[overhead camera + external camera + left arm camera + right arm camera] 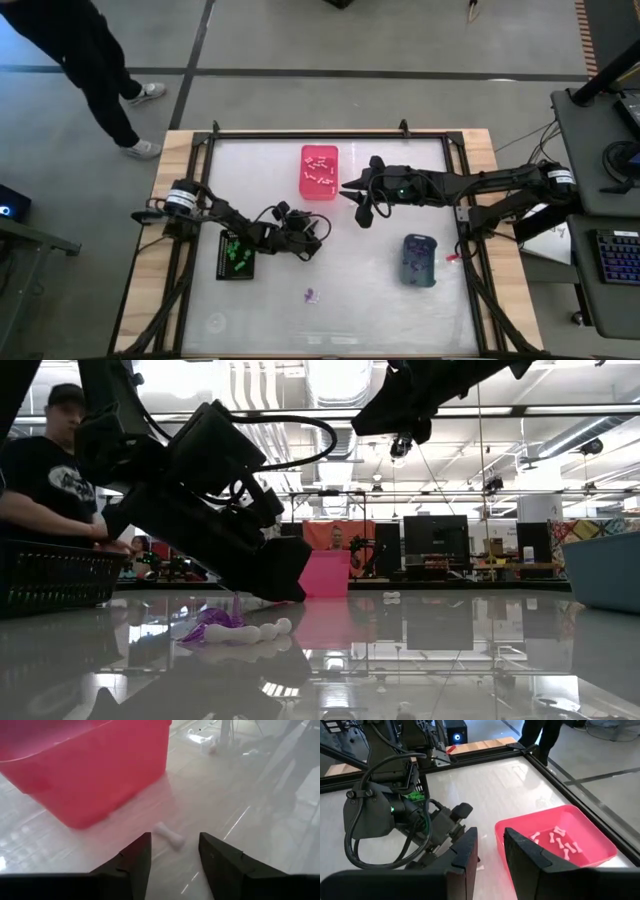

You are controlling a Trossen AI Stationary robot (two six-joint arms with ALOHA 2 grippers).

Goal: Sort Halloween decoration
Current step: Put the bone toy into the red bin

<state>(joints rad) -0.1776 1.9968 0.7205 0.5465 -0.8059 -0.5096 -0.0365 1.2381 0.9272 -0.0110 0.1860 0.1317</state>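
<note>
A small white bone-shaped decoration piece (170, 835) lies flat on the table just ahead of my left gripper (174, 840), which is open and low over the table, one finger to each side of the piece without touching it. The pink bin (319, 171) stands just beyond and holds several white pieces (559, 840). My right gripper (357, 197) hangs open high above the table beside the pink bin, nothing between its fingers. A purple piece (310, 295) lies near the front edge, with a white piece (262, 631) next to it.
A black bin (235, 256) holding green pieces sits at the left beside my left arm. A grey-blue bin (419, 260) with purple pieces stands at the right. A person (90, 60) stands beyond the table's far left corner. A raised frame (330, 133) edges the table.
</note>
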